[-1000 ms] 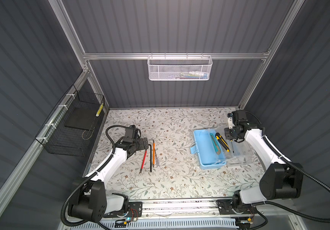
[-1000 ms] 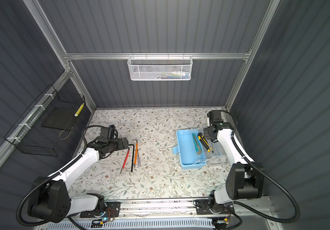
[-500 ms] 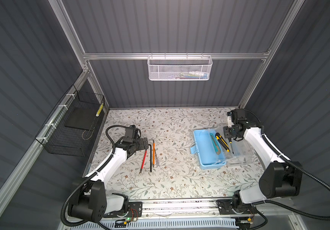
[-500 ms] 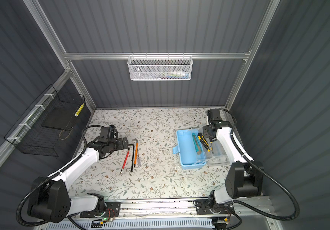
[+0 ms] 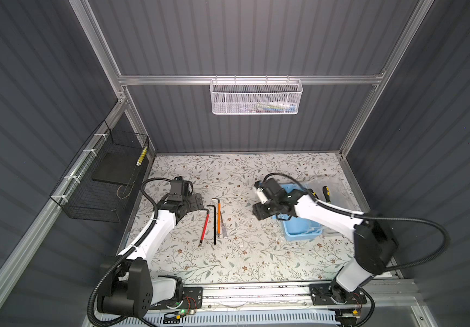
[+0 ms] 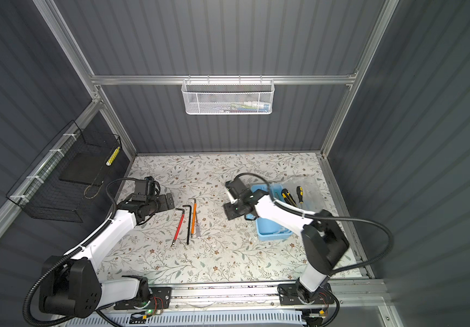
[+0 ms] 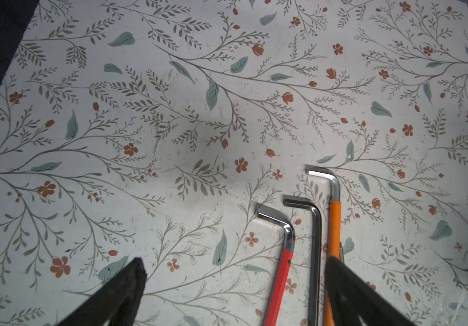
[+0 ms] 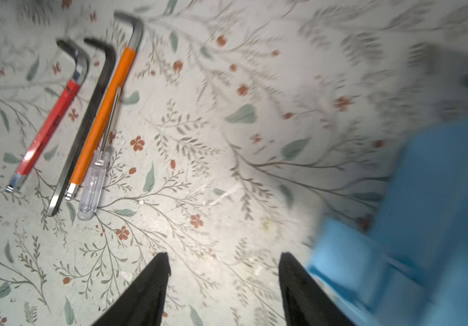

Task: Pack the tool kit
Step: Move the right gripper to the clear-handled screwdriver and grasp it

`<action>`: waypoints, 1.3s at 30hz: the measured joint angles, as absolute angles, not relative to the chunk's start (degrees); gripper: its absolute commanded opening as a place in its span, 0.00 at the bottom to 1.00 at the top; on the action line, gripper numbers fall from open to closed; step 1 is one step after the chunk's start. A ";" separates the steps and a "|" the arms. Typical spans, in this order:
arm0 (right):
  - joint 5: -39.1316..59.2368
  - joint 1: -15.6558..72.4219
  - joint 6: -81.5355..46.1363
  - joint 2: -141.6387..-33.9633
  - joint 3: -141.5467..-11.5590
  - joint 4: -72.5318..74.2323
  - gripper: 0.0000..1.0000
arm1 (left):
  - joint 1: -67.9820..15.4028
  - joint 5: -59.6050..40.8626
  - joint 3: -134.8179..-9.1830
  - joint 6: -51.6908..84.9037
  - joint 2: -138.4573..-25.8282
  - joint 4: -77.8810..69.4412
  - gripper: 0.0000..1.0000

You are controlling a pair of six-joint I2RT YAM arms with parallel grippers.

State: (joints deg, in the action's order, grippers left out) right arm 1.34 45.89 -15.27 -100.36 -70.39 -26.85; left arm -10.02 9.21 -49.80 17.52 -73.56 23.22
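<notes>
Floral-patterned table surface (image 5: 245, 254) inside a grey corrugated enclosure. On its right side sits the tool kit (image 5: 301, 229), a light-blue box with its clear lid (image 5: 338, 192) swung open toward the right wall; the right arm crosses over the box and hides most of its interior. Two black-and-yellow handled tools (image 6: 287, 196) lie at the box's far end, one of them on the clear lid (type not clear at this size).

Right gripper (image 8: 224, 271) hovers over bare table just left of the kit, jaws parted with nothing between them; the right wrist view is motion-blurred, and the blue box (image 8: 438, 211) fills one side of it.

Toward the table's centre, four tools lie nearly parallel and close together: a red-sleeved hex key (image 5: 205, 228), a black hex key (image 5: 214, 223), an orange-sleeved hex key (image 5: 219, 215) and a clear-handled screwdriver (image 8: 94, 180) touching the orange one's side.

Left gripper (image 7: 235, 271) hangs just left of this row, jaws spread wide and empty; in the left wrist view the bent ends of the three hex keys sit near one fingertip (image 7: 337, 268).

A white mesh basket (image 5: 256, 97) hangs on the back wall rail with some items inside (not identifiable). A black wire basket (image 5: 100, 181) is mounted on the left wall.
</notes>
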 measured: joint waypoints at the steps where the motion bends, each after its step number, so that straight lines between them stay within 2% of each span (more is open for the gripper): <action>1: 1.48 48.01 -15.18 -103.46 -72.16 -27.31 0.65 | -10.02 9.06 -49.71 17.52 -73.43 23.40 0.99; 7: 4.60 55.72 -15.00 -111.90 -78.74 -27.46 0.65 | -10.02 8.78 -49.01 17.54 -72.12 23.77 1.00; 21: 4.93 57.45 -15.44 -122.69 -90.08 -28.45 0.64 | -9.74 7.70 -47.42 17.58 -71.85 24.45 0.99; 30: 0.05 57.63 -15.88 -125.32 -93.89 -31.88 0.52 | -9.65 7.29 -46.52 17.76 -71.40 24.86 0.99; 39: -6.24 59.05 -16.91 -127.96 -97.41 -34.81 0.34 | -9.65 7.31 -46.52 17.76 -71.20 24.93 0.99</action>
State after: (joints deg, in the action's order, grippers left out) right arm -6.24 59.05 -16.91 -127.96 -97.41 -34.81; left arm -9.65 7.31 -46.52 17.76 -71.20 24.93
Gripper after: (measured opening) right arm 0.372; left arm 0.994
